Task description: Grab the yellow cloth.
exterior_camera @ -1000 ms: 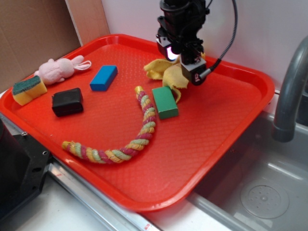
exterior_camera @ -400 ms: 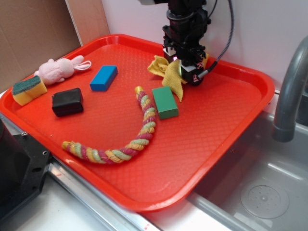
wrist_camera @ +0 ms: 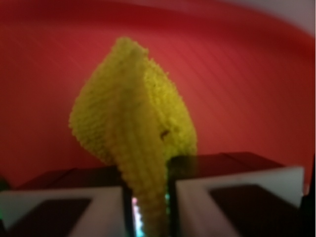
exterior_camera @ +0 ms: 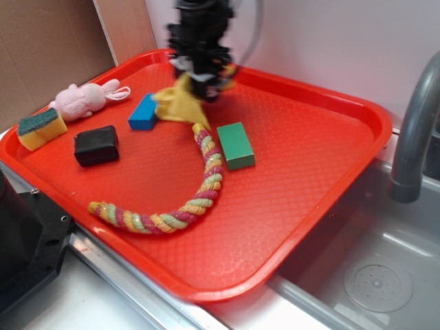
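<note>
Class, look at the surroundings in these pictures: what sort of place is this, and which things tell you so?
Probably a kitchen-sink style test bench: a steel sink with a grey faucet sits beside a red tray of assorted items, where the gripper holds the yellow cloth.

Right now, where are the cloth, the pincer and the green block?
cloth (exterior_camera: 180, 104): exterior view, hanging middle fold.
pincer (wrist_camera: 149, 207): wrist view, gap between its fingertips, shut on the cloth.
green block (exterior_camera: 236, 145): exterior view, top face.
</note>
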Robot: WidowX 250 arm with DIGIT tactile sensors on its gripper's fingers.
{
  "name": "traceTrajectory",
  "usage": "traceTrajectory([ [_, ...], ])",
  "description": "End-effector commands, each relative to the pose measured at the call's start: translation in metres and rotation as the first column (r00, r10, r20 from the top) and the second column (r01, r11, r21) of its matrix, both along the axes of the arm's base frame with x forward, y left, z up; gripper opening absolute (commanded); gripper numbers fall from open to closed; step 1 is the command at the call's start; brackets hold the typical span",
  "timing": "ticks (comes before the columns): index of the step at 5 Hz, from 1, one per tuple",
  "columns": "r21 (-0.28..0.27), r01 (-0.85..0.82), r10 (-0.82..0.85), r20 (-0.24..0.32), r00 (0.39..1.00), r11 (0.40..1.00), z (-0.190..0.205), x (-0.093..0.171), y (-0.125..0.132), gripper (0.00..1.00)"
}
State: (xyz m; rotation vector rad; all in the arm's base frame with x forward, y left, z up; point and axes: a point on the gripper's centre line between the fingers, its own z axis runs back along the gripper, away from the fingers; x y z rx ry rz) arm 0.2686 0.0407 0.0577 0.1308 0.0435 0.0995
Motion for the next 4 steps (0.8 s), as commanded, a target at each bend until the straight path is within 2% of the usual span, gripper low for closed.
traceTrajectory([
  [1,-0.060,-0.043,0.055,0.215,0.975,0.997,0.097,-0.038,-0.007,0.00],
  [2,-0.136,0.007,0.026,0.245,0.969,0.991,0.145,-0.056,-0.027,0.00],
  [3,-0.217,0.069,-0.012,0.251,0.968,0.974,0.175,-0.065,-0.039,0.00],
  [4,-0.233,0.091,-0.038,0.221,0.974,0.968,0.183,-0.064,-0.051,0.00],
])
